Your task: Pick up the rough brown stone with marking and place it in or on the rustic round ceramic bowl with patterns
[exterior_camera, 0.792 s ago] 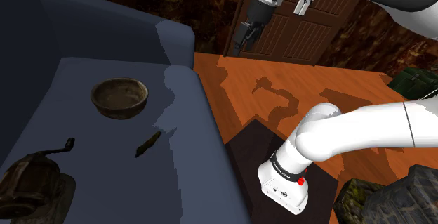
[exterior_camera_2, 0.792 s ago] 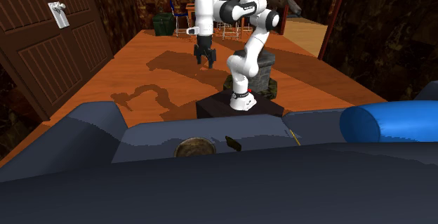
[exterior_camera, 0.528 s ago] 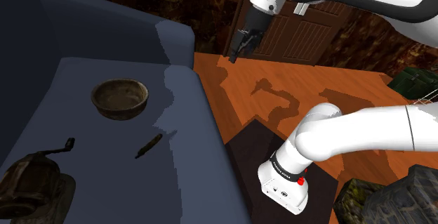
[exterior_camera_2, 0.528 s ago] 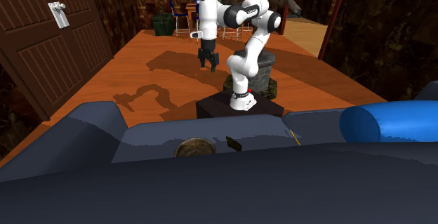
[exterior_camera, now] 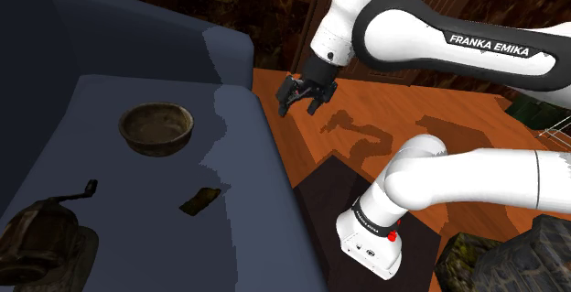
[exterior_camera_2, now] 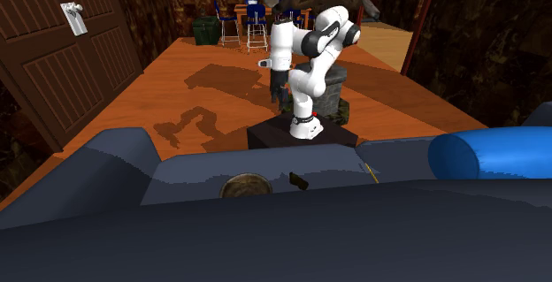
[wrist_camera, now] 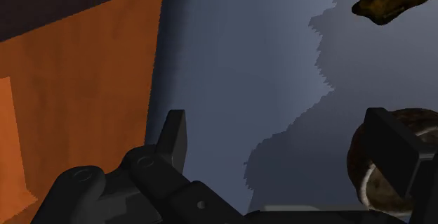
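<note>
Gripper [exterior_camera: 300,96], fingers spread and empty, hovers by the sofa [exterior_camera: 110,89] edge. The thin stone [exterior_camera: 199,200] at seven o'clock may skid if pinched off-centre.

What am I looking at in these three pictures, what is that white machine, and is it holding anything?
The white machine is a robot arm. It stands on a dark box on an orange wood floor, beside a blue-grey sofa. One picture looks down from beside the box. Another faces the arm from across the sofa's back. The third comes from a camera on the arm's black hand.

On the sofa seat lie a round brown bowl, a flat brown stone apart from it, and a dark old gadget with a crank. The hand hangs by the sofa's edge with its two fingers apart, holding nothing.
</note>
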You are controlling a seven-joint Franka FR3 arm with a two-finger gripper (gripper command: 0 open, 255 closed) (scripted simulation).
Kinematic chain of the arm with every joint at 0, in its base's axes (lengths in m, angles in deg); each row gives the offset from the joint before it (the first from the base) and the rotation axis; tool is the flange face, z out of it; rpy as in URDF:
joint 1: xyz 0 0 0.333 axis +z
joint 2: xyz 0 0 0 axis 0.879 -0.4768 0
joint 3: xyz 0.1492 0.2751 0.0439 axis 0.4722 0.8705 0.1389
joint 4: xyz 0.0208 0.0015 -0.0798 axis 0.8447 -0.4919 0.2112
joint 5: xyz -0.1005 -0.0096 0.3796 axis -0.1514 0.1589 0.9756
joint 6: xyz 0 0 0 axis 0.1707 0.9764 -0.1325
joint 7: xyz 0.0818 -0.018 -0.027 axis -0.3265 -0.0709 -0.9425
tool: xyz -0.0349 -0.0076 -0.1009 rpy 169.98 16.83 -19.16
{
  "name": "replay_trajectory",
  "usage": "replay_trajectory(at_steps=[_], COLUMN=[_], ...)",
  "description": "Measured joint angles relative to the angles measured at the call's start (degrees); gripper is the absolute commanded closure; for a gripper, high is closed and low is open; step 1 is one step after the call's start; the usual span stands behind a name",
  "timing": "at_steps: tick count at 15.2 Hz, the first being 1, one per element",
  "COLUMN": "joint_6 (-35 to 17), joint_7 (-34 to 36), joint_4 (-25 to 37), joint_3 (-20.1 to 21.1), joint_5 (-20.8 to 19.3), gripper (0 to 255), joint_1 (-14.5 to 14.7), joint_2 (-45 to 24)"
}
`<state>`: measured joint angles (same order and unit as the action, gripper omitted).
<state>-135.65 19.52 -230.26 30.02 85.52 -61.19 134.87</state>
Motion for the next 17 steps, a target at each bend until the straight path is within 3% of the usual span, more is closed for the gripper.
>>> replay_trajectory(at_steps=[9, 13, 17], joint_6=[-16.01, -24.92, -32.49], joint_7=[27.46, 40.29, 53.65], joint_4=[-4.81, -3.13, 0.86], joint_3=[19.45, 30.7, 43.21], joint_5=[13.33, 17.33, 17.67], gripper=[0, 0, 0], joint_1=[-1.74, -6.09, -14.94], joint_2=[-5.43, -12.48, -19.74])
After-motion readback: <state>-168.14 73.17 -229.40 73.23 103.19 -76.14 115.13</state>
